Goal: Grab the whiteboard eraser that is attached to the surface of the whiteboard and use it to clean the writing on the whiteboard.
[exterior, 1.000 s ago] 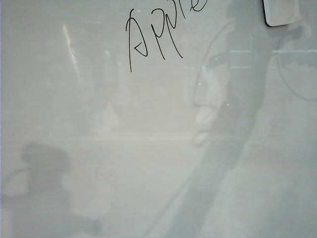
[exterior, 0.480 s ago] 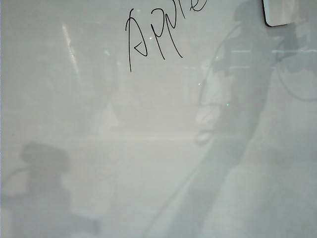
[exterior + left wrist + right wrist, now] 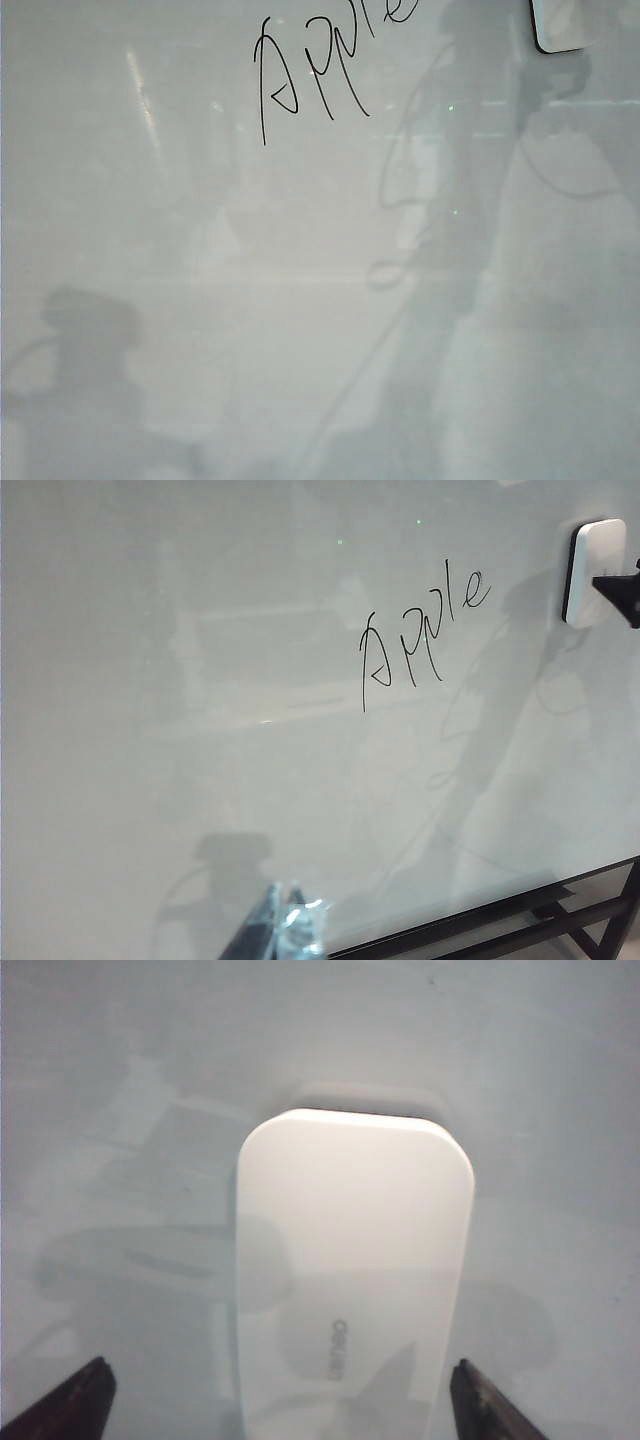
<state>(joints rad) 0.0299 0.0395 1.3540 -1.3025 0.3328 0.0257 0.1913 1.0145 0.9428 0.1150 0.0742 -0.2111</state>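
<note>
Whiteboard edge: right gripper jaws straddle whiteboard eraser.

The whiteboard bears handwritten "Apple"; the whiteboard eraser reads "deli".

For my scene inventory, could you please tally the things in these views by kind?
Whiteboard: 1
Whiteboard eraser: 1
Handwritten word, "Apple": 1
Grippers: 2, the left gripper, shut, and the right gripper, open around the eraser
Total: 5
</note>
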